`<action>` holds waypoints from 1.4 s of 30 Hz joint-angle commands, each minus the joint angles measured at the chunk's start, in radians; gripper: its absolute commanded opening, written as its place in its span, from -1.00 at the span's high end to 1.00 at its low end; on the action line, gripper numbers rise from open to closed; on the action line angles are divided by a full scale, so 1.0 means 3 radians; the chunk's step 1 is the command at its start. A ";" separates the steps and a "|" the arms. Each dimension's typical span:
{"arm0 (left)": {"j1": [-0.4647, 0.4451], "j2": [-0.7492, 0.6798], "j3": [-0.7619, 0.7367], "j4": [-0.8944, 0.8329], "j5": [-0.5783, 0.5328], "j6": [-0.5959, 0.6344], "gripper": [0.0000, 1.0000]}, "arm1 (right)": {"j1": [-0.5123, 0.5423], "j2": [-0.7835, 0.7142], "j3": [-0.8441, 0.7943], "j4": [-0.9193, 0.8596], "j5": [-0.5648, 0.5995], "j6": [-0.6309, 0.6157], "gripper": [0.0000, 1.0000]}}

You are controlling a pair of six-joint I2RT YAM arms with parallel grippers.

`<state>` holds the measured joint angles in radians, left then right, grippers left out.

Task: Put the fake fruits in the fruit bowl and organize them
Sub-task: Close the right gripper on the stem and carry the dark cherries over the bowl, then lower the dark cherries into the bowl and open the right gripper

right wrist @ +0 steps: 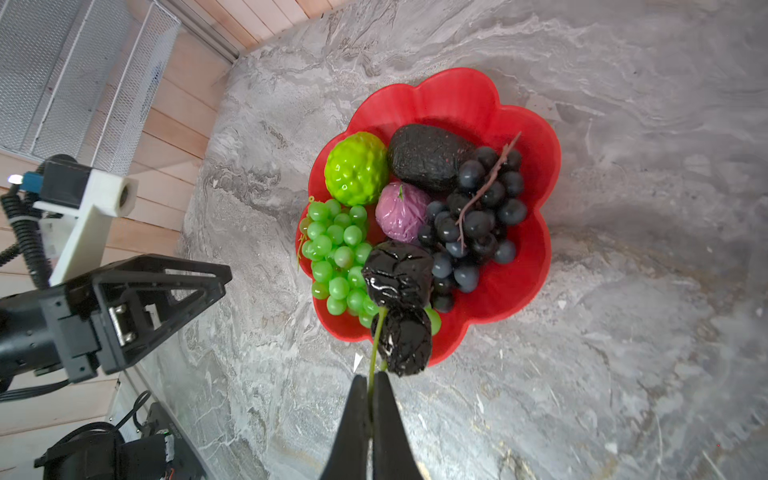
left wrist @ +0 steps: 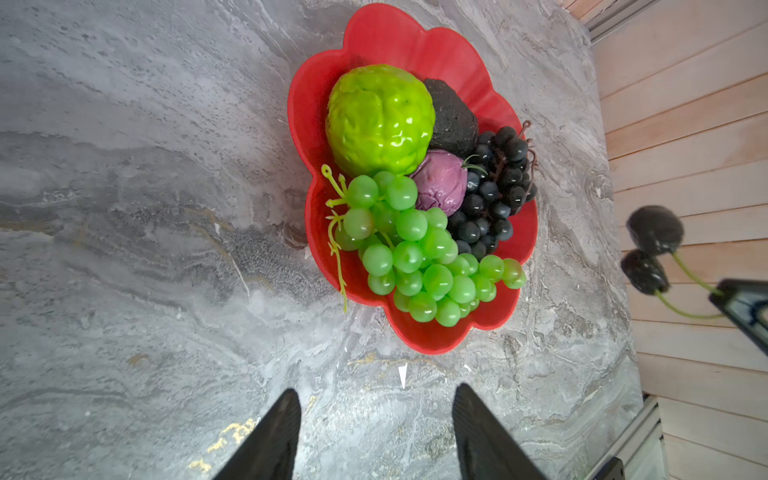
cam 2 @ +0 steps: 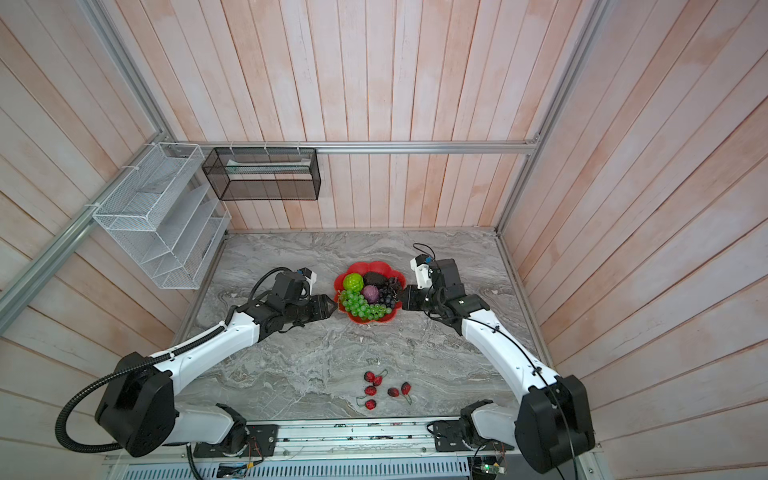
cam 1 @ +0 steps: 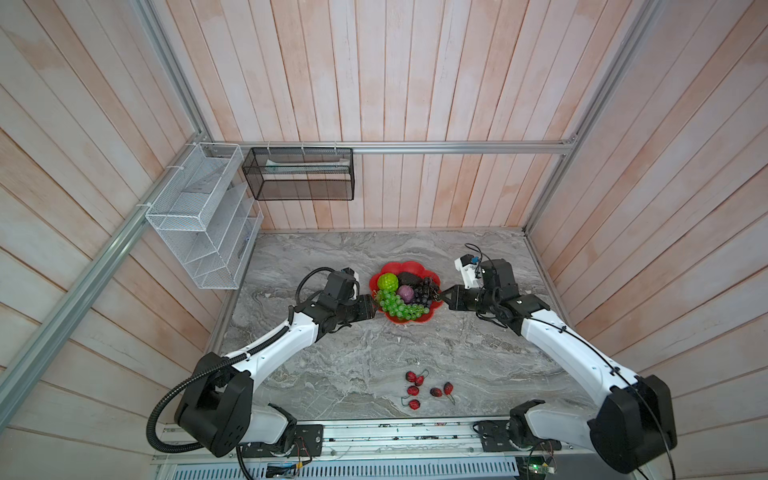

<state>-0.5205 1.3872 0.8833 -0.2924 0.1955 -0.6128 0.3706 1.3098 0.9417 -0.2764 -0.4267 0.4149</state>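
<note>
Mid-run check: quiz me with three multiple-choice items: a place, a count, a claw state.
1. The red stemmed berries lie where, relative to the fruit bowl?
A behind
B in front, nearer the robot
C touching it
2. Black berries hanging from the right claw?
A four
B one
C two
3. The left claw is:
A open, empty
B shut, empty
C shut on fruit
B: bare table separates them.
C: two hang by their pinched stems.
A: its jaws stand apart, nothing between.
</note>
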 commanded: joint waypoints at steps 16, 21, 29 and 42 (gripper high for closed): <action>-0.0009 0.0109 -0.0091 0.0138 -0.0115 0.0166 -0.22 | 0.0048 0.1247 0.0568 0.0255 -0.0365 -0.0456 1.00; -0.0003 0.0089 -0.0117 0.0143 -0.0119 0.0164 -0.23 | 0.0047 0.1367 0.0638 0.0213 -0.0309 -0.0488 1.00; 0.0002 0.0044 -0.0104 0.0131 -0.0130 0.0182 -0.23 | 0.0048 0.1258 0.0749 0.0081 -0.0166 -0.0553 0.55; 0.0002 -0.0087 -0.0123 0.0143 -0.0151 -0.0004 -0.23 | 0.0095 0.0278 0.0272 -0.0137 0.0355 -0.0499 0.30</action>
<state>-0.5201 1.3872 0.8650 -0.2691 0.1734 -0.5919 0.3851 1.4784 1.0946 -0.2832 -0.3882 0.2455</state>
